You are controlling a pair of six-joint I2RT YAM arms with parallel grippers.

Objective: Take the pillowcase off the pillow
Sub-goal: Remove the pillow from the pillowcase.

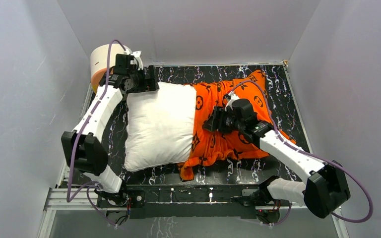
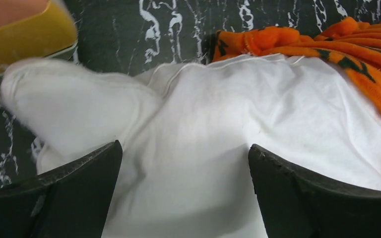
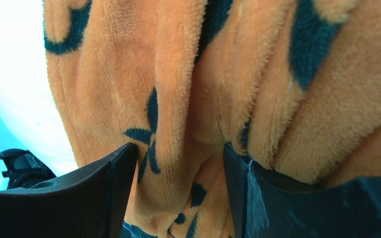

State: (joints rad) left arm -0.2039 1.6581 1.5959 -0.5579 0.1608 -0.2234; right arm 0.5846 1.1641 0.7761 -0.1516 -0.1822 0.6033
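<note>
- The table [image 1: 290, 91] is black with white marble-like veins, and it fills the floor of the booth from wall to wall.
- Three plain pale walls close it in: one on the left [image 1: 20, 74], one at the back [image 1: 188, 25] and one on the right [image 1: 349, 74].
- A silver metal rail [image 1: 69, 201] runs along the bottom edge of the frame, where the arm bases are bolted.
- There is one pillow [image 1: 158, 124], white and plump. It lies left of centre and most of its surface is bare.
- There is one pillowcase [image 1: 218, 144], orange plush with black motifs. It is bunched in folds at centre right and meets the pillow's right side. I cannot tell whether that end of the pillow is inside it.
- One cream-and-orange cylinder [image 1: 101, 59] stands in the upper left corner against the wall.
- There are two arms, a left arm [image 1: 99, 111] and a right arm [image 1: 283, 146], each trailing a purple cable [image 1: 110, 52].
- There are two grippers.
- The left gripper [image 2: 183, 148] hangs over the pillow's upper left corner. Its fingers [image 2: 79, 173] are spread wide, with white fabric below them and nothing pinched.
- The right gripper [image 3: 176, 148] is low in the orange folds at the middle of the frame. Its fingers [image 3: 114, 178] stand apart and a ridge of plush lies between them.
</note>
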